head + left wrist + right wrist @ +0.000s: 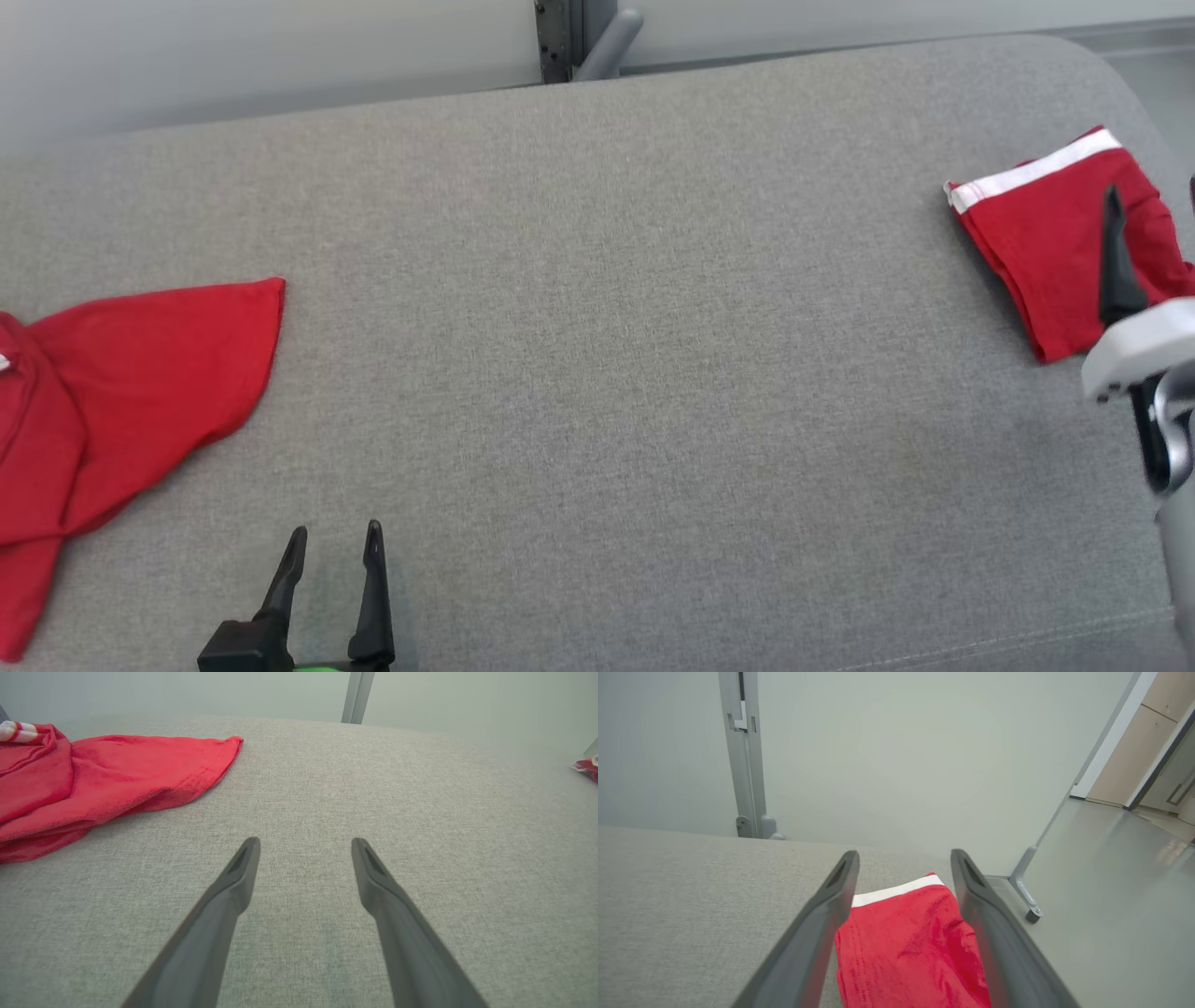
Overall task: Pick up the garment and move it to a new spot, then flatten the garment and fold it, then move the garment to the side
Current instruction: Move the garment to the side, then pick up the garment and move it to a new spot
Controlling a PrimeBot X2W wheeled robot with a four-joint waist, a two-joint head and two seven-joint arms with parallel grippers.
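The right tool (905, 858) has its fingers spread apart, and the folded red garment (906, 947) lies on the table (691, 896) between and under them. The left tool (306, 844) is also spread, with a loose red cloth (117, 774) ahead to its left.

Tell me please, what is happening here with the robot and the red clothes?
A two-armed robot is folding laundry on a grey padded surface. A red garment with a white band lies folded near the right edge, and the right gripper hangs open over it, gripping nothing. The left gripper is open too, over the bare surface. A second red garment lies crumpled at the left.
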